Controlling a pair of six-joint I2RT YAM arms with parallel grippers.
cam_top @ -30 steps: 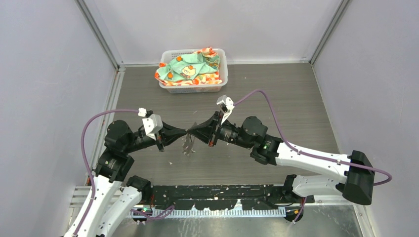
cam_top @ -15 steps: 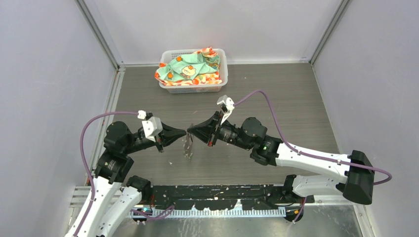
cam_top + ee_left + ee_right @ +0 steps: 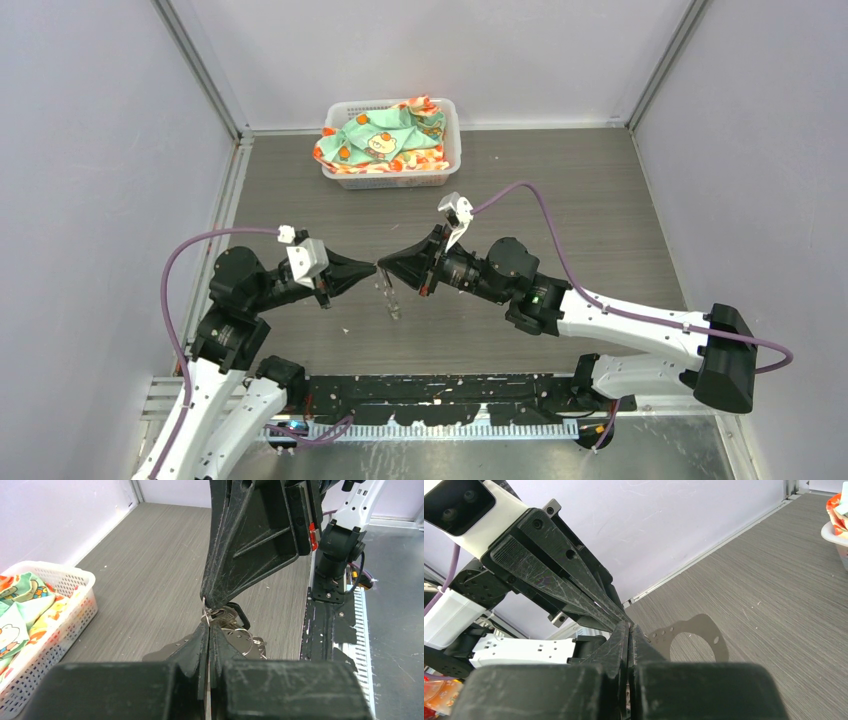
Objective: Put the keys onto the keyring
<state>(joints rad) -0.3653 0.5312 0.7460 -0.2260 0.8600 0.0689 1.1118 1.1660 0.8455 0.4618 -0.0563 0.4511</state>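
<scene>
My left gripper (image 3: 372, 268) and right gripper (image 3: 381, 267) meet tip to tip above the middle of the table, both shut. The keyring (image 3: 391, 300) hangs below their tips. It is made of thin silver wire rings (image 3: 244, 639) and a flat grey plate (image 3: 701, 622) with a big round hole. The left gripper (image 3: 208, 626) pinches a thin wire ring. Hanging below the tips with the keyring is a silver key (image 3: 228, 615) with a black head; metal shows between the right gripper's (image 3: 629, 626) fingers. No green-headed key is in view.
A white basket (image 3: 457, 130) holding a patterned cloth (image 3: 385, 135) stands at the back of the table, against the far wall. Grey walls close in both sides. A black rail (image 3: 450, 385) runs along the near edge between the arm bases.
The hanging plate has turned from broadside to edge-on and swung slightly right. Both grippers stay shut and have barely moved.
</scene>
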